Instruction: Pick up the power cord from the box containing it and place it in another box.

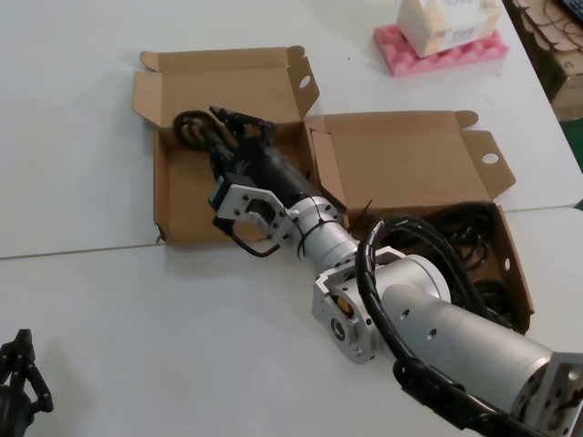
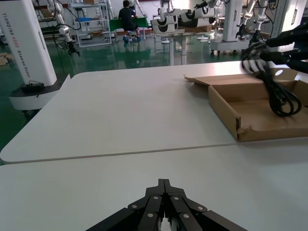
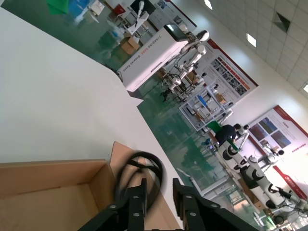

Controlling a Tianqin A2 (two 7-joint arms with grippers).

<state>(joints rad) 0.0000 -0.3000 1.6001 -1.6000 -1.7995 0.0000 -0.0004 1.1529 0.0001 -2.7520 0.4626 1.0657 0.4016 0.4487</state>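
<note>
Power cord drops from the opening right claw into another box; left claw hovers closed above the tabletop

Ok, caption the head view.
Right pincer releases the cord over the left box, right box beside it.

Black cord, brown cardboard, pale table

The power cord was plain black, as was the larger mass of cords in the box on the right; both that box and the left box were unprinted brown cardboard. The right gripper and the left gripper were black, while the right arm was silver-grey metal with black cabling. The table was off-white. At its far edge a pink, ridged foam pad lay under a white carton with faint print.
</note>
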